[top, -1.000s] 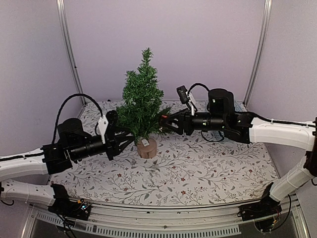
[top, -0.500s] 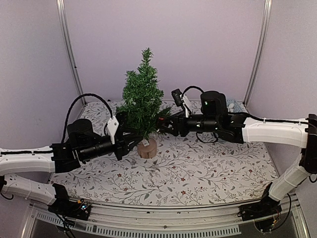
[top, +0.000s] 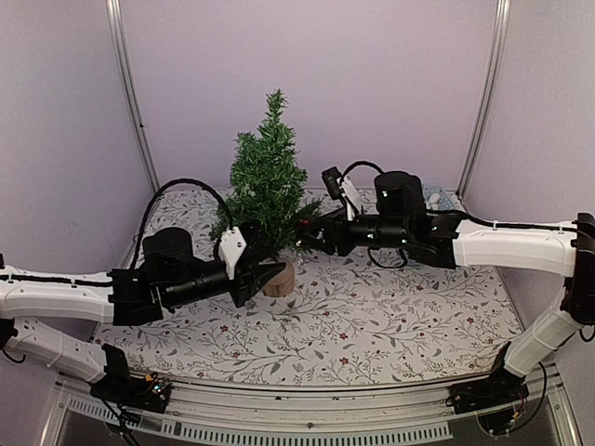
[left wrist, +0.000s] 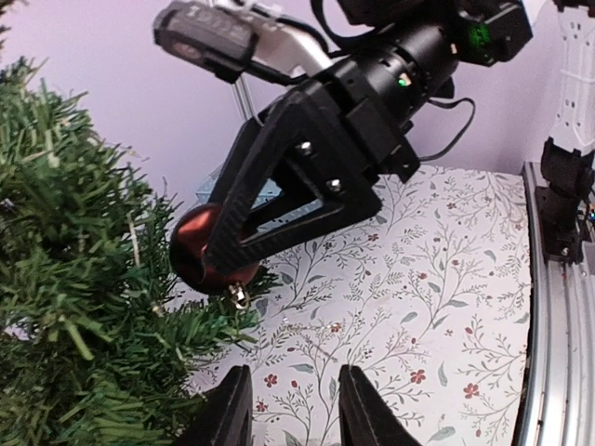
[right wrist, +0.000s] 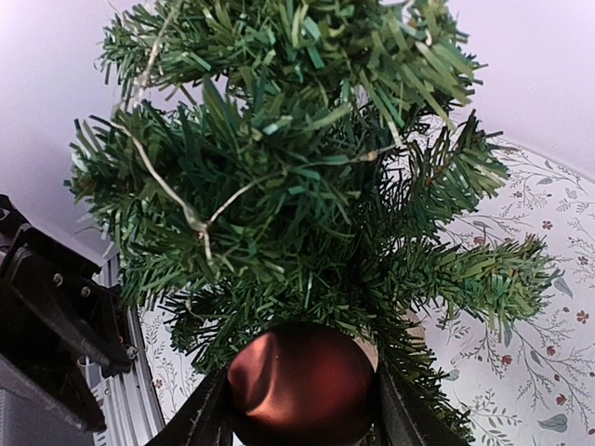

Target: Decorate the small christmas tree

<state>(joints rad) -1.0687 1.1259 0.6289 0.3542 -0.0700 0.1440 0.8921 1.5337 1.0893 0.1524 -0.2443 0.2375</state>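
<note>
The small christmas tree stands on its pale stump at the middle back of the floral cloth. My right gripper is shut on a dark red ball ornament, pressed against the tree's lower right branches. In the left wrist view the ball sits between the right fingers, its gold cap pointing down beside the branches. My left gripper is raised in front of the stump. It is open and only the cloth shows between its fingers.
A pale bluish object lies at the back right behind the right arm. Metal frame posts stand at both back corners against purple walls. A rail runs along the table's near edge.
My left arm has swung right and inward, bringing its gripper from the tree's left side to the front of the stump. The right gripper edged left against the branches with the ball, then held.
</note>
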